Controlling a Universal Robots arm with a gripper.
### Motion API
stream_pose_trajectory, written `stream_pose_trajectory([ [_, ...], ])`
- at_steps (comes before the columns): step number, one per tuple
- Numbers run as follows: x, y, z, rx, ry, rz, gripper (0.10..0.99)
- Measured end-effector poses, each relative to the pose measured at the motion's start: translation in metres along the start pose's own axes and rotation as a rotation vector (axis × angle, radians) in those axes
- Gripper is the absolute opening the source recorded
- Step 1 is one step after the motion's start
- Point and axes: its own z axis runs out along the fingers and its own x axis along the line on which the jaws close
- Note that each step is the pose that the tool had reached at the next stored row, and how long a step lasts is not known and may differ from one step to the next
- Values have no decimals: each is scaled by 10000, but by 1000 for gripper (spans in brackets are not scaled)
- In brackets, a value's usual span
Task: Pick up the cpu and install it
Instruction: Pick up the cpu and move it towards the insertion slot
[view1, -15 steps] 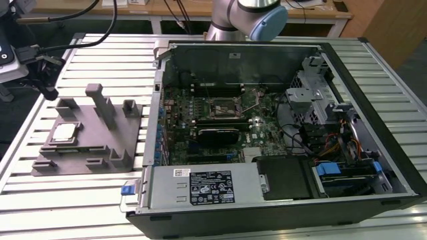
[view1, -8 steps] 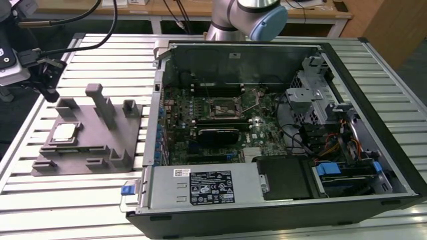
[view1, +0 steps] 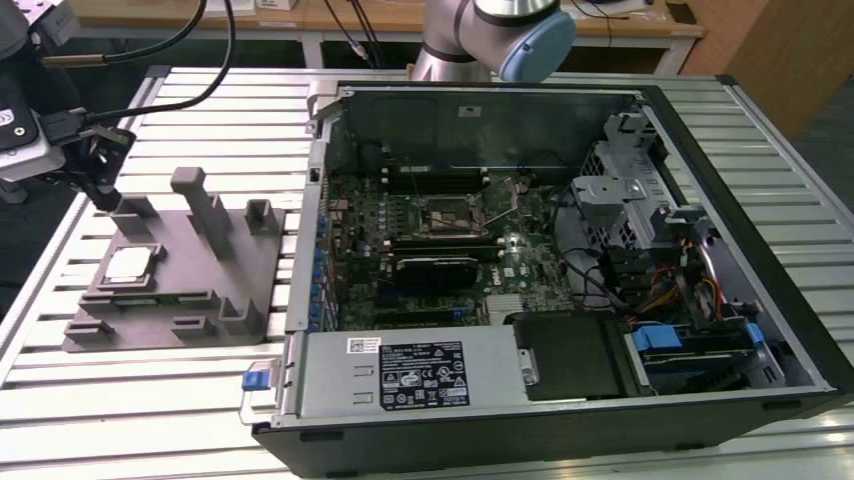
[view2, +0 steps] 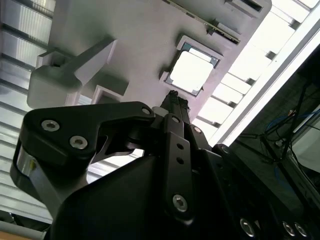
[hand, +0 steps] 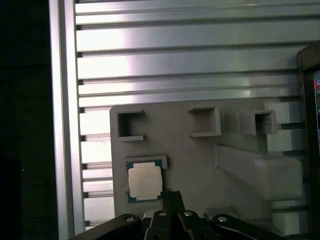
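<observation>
Nearest us in the exterior view, the slatted metal tabletop (view1: 147, 400) carries an open computer case (view1: 801, 340) lying on its side. Its grey power supply (view1: 400, 375) runs along the near edge. Just beside the case, on the exterior view's left, sits a grey plastic fixture (view1: 200, 275) with several upright posts (view1: 187, 185).

The cpu (view1: 130, 265) lies flat in a shallow square pocket of that fixture, silver top up, on the side away from the case. We find it seated the same way in the second wrist view (view2: 192, 72) and in the first wrist view (hand: 145, 181), where the fixture (hand: 190, 150) rests on the bright slats of the tabletop (hand: 175, 65).

A little farther back, the hand (view1: 103, 203) hangs over the far end of the fixture, its black fingers pointing down. In both wrist views the hand (view2: 175, 97) (hand: 172, 195) has its fingers drawn together into one narrow tip, with nothing gripped between them. That tip sits close to one edge of the cpu, and in the exterior view we see the hand held apart from it.

Farther on, inside the case, a green circuit board (view1: 467, 235) holds a square socket (view1: 445, 212) near its middle. Beyond the case, the arm (view1: 487, 35) rises at the far edge of the tabletop.
</observation>
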Motion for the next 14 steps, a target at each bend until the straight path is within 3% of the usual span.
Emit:
stream_pose_trajectory([
  [14, 35, -11, 202, 0, 0, 0, 106],
])
